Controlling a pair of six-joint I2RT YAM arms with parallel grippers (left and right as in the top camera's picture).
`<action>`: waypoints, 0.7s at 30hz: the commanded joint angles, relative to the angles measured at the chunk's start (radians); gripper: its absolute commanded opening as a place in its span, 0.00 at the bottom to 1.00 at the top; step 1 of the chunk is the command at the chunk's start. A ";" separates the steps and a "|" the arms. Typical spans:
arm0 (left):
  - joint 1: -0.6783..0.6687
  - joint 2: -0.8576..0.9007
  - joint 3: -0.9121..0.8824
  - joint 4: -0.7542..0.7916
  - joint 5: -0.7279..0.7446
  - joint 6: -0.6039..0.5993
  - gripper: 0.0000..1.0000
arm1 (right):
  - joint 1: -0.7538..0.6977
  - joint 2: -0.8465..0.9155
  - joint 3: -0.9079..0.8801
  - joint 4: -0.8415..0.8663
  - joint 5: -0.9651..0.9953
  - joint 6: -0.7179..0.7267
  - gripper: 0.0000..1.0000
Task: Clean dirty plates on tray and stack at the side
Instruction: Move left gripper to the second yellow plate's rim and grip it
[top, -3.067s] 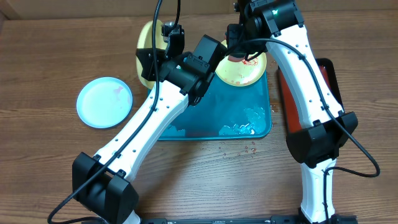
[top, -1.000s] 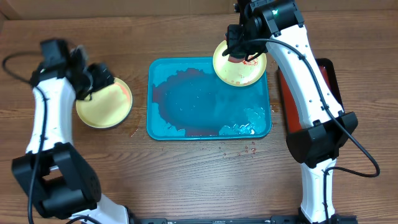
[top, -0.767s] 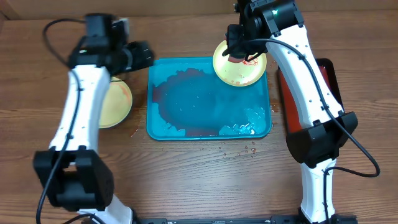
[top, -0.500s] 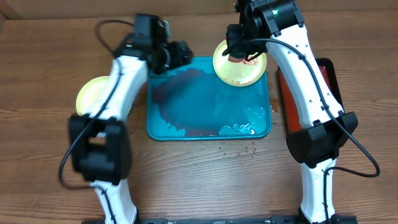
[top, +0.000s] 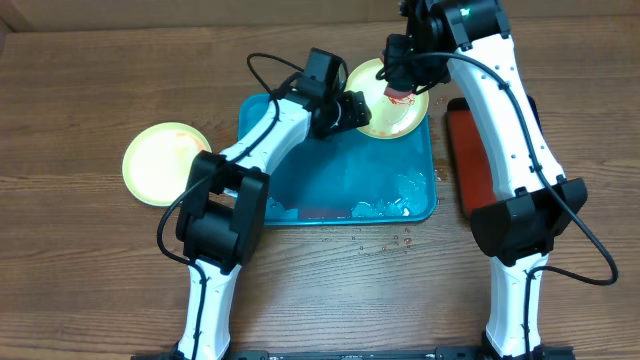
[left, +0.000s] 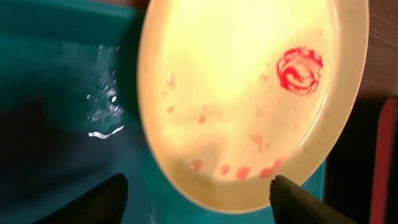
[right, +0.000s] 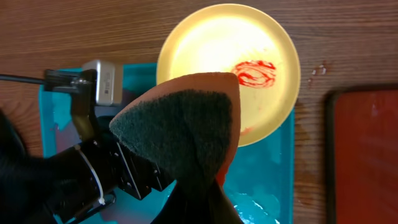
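A yellow-green plate (top: 385, 112) lies across the far right corner of the turquoise tray (top: 320, 185), with part of its rim reaching out over the wooden surface (top: 80, 260). A curled red sauce smear (left: 300, 65) sits near one edge of the plate, and smaller red spots are scattered toward the opposite rim. The right gripper (top: 399, 86) hangs over this plate, clamped on a sponge (right: 180, 130) that is orange with a dark green scouring face. The left gripper (top: 352, 110) is low over the tray just beside the plate's left edge. Its fingers (left: 106, 199) are spread wide apart and hold nothing. The tray floor is wet, with foamy patches near its front right corner. A second yellow-green plate (top: 165, 163) rests on the surface well to the left of the tray. A red tray (top: 472, 150) with a black rim lies to the right.
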 joint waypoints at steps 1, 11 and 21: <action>-0.029 0.012 0.023 0.006 -0.170 -0.015 0.68 | -0.013 -0.019 0.013 -0.003 -0.010 0.006 0.04; -0.087 0.022 0.023 0.008 -0.313 0.036 0.49 | -0.014 -0.019 0.013 -0.004 -0.010 0.006 0.04; -0.087 0.057 0.023 0.005 -0.302 0.025 0.16 | -0.015 -0.019 0.013 -0.011 -0.010 0.006 0.04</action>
